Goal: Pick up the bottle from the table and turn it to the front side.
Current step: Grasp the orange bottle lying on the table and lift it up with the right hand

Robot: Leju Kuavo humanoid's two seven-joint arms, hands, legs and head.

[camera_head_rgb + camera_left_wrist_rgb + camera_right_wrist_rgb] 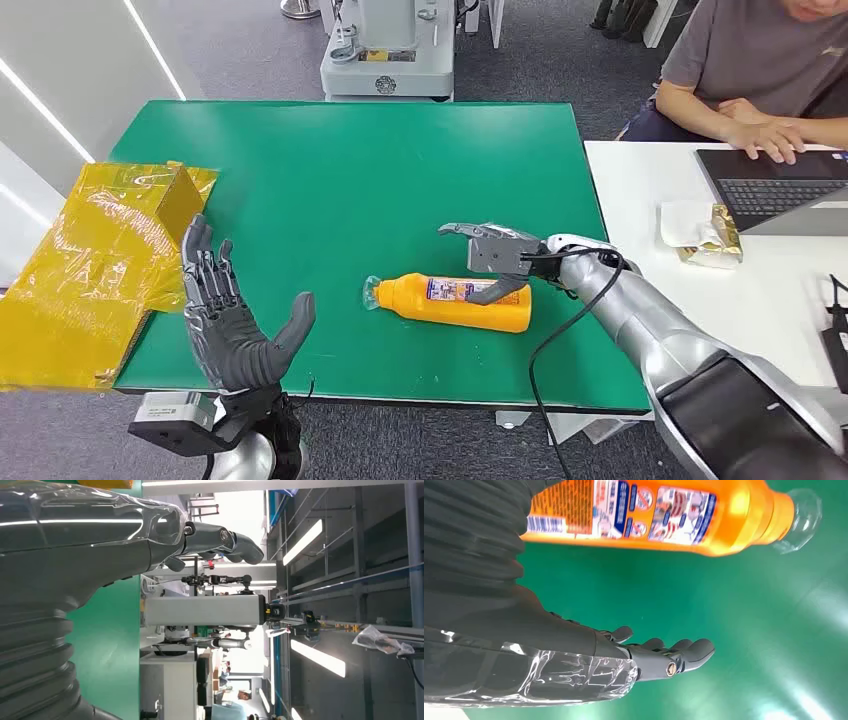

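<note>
Head view has the orange bottle (pixel 455 301) lying on its side on the green table (pixel 340 170), its clear cap toward the robot's left and its label side with the small print and barcode facing up. The right hand (pixel 492 258) sits just above the bottle's base end, fingers spread and reaching past the far side, thumb over the label; it holds nothing that I can see. The left hand (pixel 228 320) is raised at the near edge of the table, palm forward, fingers apart, empty and well away from the bottle.

From where I stand, the worry is the roll. The bottle is round and smooth, so if the fingers close near the base end alone, it may spin out or skid across the slick green top. A grip that far from the middle may also let the capped end sag once lifted, making the turn sloppy.

Whether the thumb truly presses the bottle I cannot tell. The bottle's underside is hidden. In the right wrist view the base end is cut off behind the hand's cover.
</note>
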